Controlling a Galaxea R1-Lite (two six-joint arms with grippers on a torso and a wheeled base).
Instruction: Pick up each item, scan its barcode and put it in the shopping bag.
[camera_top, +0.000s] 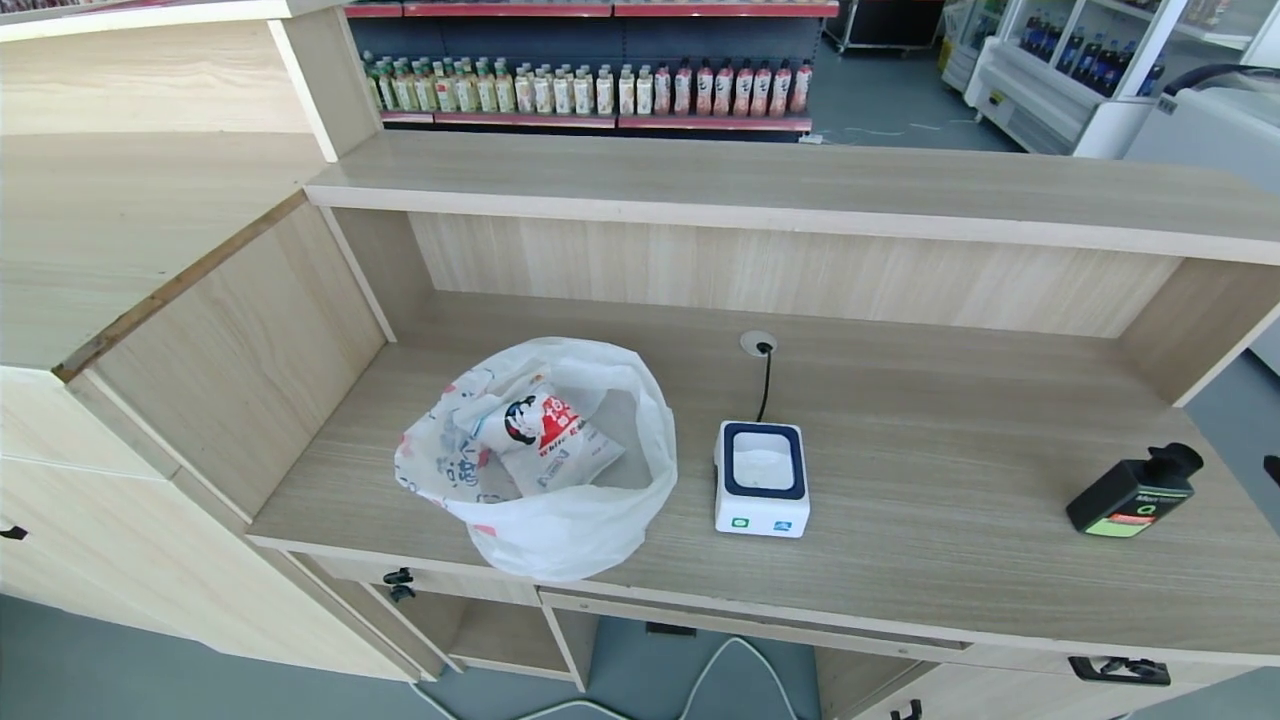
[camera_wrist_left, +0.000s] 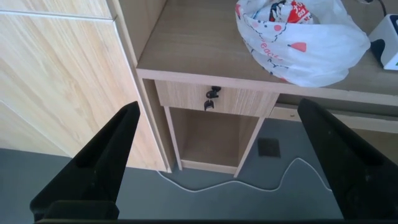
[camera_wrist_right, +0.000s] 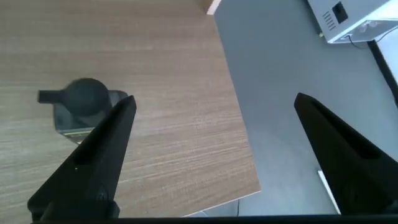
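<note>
Pale wood checkout counter up front, shelves of bottled drinks across the aisle behind. Over on the counter's left sits the shopping bag, mouth rolled wide and facing up, which suits dropping things in from above, and one red-and-white snack packet already lies inside. Just beside the bag, on its right, the scanner lies flat with its window up and its cable running back to a hole in the top, so a barcode would be shown face-down over it. Well apart, near the counter's right end and close to its front edge, a black bottle looks to be standing upright, by my read the one item left to ring up. Right gripper hangs above that corner, fingers spread wide with nothing between them, and the bottle is off by one finger rather than between the two. Left gripper hangs in front of the counter, higher than the bag, likewise spread and empty, facing a keyed drawer. Bare wood between bottle and scanner gives an easy carry, though the raised back ledge boxes things in and that near edge leaves little margin for a nudge.
</note>
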